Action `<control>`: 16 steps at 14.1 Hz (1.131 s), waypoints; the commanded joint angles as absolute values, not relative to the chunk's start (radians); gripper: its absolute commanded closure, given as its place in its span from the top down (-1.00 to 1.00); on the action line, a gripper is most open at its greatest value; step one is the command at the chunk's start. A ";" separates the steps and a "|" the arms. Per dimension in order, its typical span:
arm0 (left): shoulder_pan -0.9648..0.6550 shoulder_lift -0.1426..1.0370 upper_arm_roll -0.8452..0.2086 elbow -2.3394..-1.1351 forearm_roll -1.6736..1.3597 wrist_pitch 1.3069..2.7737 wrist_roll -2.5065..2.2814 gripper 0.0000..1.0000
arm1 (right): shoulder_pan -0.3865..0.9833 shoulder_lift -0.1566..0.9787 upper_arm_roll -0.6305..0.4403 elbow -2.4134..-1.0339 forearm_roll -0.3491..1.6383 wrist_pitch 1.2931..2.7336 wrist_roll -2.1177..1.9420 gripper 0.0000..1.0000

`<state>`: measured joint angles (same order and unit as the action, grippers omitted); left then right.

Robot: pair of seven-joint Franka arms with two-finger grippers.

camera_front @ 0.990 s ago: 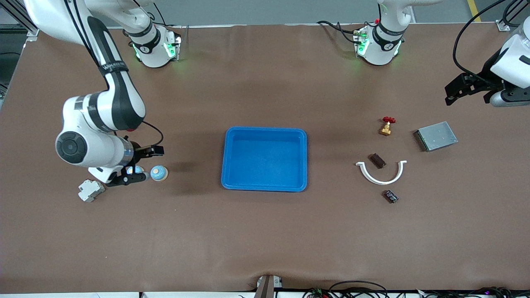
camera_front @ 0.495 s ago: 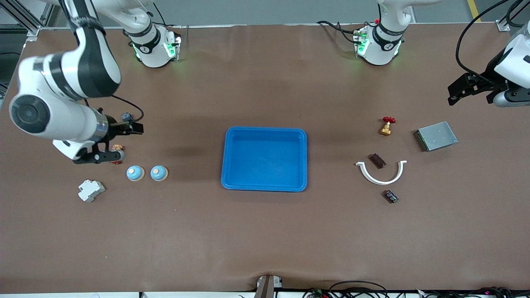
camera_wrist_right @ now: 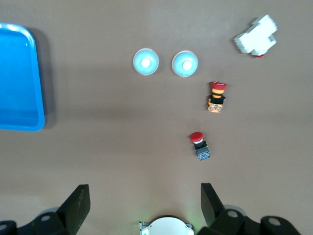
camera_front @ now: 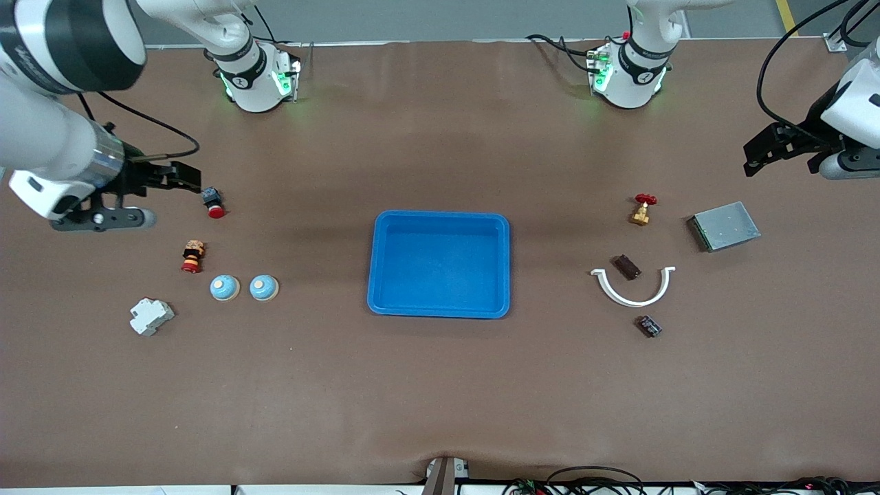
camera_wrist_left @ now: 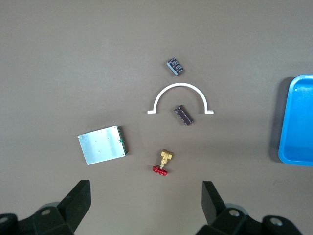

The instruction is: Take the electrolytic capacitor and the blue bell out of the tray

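Observation:
Two pale blue dome bells (camera_front: pixel 225 287) (camera_front: pixel 263 287) stand side by side toward the right arm's end of the table; the right wrist view shows both bells (camera_wrist_right: pixel 145 62) (camera_wrist_right: pixel 185 63). Two small dark blocks, capacitors by their look, lie toward the left arm's end: one (camera_front: pixel 626 267) inside a white half ring, one (camera_front: pixel 648 326) nearer the front camera. My right gripper (camera_front: pixel 159 199) hangs open and empty above the table edge, away from the bells. My left gripper (camera_front: pixel 753 158) hangs open and empty over the table's end, above a grey plate.
A blue tray (camera_front: pixel 440 214) sits mid-table. Near the bells are a white breaker (camera_front: pixel 151 316) and two red-capped buttons (camera_front: pixel 214 201) (camera_front: pixel 193 256). By the dark blocks lie a white half ring (camera_front: pixel 634 287), a red-handled brass valve (camera_front: pixel 642 209) and a grey metal plate (camera_front: pixel 724 226).
My right arm has lifted and swung away from the bells toward its end of the table, uncovering one bell and the buttons. The left arm has barely moved.

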<state>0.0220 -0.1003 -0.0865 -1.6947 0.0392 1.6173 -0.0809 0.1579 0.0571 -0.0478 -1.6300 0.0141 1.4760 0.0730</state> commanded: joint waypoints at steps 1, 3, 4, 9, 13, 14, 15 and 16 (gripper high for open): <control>0.025 -0.063 -0.089 -1.638 0.025 1.592 -0.060 1.00 | 0.089 0.049 -0.029 -1.583 0.003 1.466 0.075 1.00; 0.025 -0.064 -0.089 -1.638 0.025 1.591 -0.060 1.00 | 0.043 0.051 -0.022 -1.548 0.008 1.471 0.075 1.00; 0.025 -0.063 -0.089 -1.638 0.025 1.591 -0.060 1.00 | 0.028 0.051 -0.021 -1.542 0.008 1.480 0.077 1.00; 0.025 -0.063 -0.089 -1.638 0.026 1.591 -0.061 1.00 | -0.028 0.049 -0.023 -1.516 0.015 1.483 0.078 1.00; 0.026 -0.064 -0.089 -1.640 0.026 1.591 -0.058 1.00 | -0.054 0.049 -0.023 -1.502 0.020 1.528 0.077 1.00; 0.026 -0.064 -0.089 -1.638 0.032 1.591 -0.057 1.00 | -0.054 0.049 -0.023 -1.502 0.020 1.520 0.075 1.00; 0.025 -0.063 -0.089 -1.638 0.035 1.591 -0.058 1.00 | -0.054 0.051 -0.021 -1.500 0.018 1.517 0.075 1.00; 0.025 -0.061 -0.089 -1.640 0.034 1.591 -0.058 1.00 | -0.054 0.054 -0.023 -1.499 0.020 1.519 0.075 1.00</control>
<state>0.0215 -0.0711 -0.0874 -1.6624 0.0380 1.6098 -0.0809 -0.0309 0.0512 -0.0443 -1.5112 0.0156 1.5243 0.0719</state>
